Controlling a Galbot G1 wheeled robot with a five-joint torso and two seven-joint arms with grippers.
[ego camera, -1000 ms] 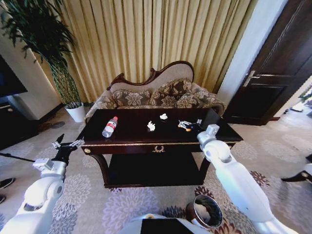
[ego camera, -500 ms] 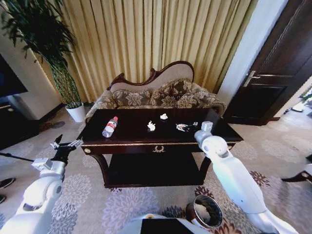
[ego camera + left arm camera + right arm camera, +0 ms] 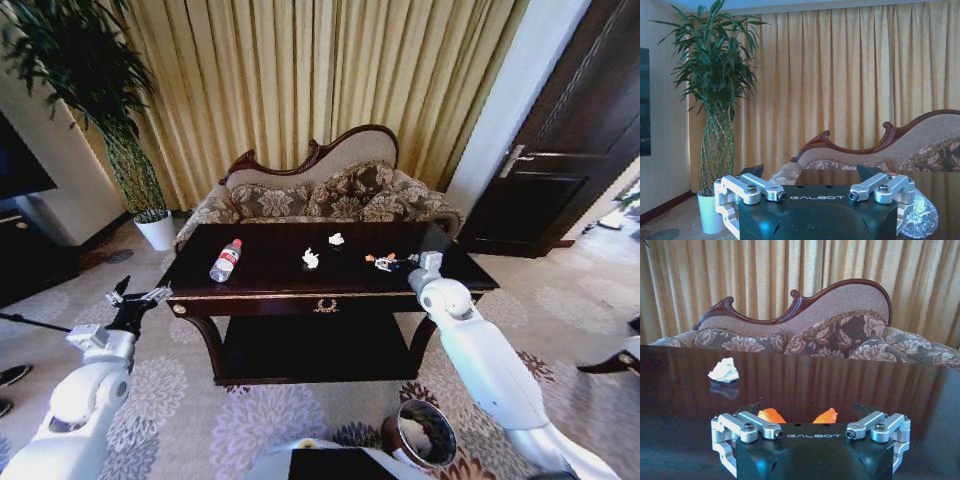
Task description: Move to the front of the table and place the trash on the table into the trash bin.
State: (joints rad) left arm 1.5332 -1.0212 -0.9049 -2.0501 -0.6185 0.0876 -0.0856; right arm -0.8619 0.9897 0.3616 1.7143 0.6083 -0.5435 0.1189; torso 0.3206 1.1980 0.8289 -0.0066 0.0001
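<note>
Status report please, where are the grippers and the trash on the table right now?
Right gripper open on the table, fingers either side of the orange scrap. Left gripper open, off the table's left end. Bottle, white scraps untouched.

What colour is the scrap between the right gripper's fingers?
Orange scrap, clearest in the right wrist view.

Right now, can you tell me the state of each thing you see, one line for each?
Bottle: lying on its side on the table, cap on.
White scraps: crumpled, on the table.
Orange scrap: on the table, between the open fingers of the right gripper, not gripped.
Left gripper: open, empty, beside the table's left end.
Trash bin: upright on the carpet, open top.
Door: shut.
</note>
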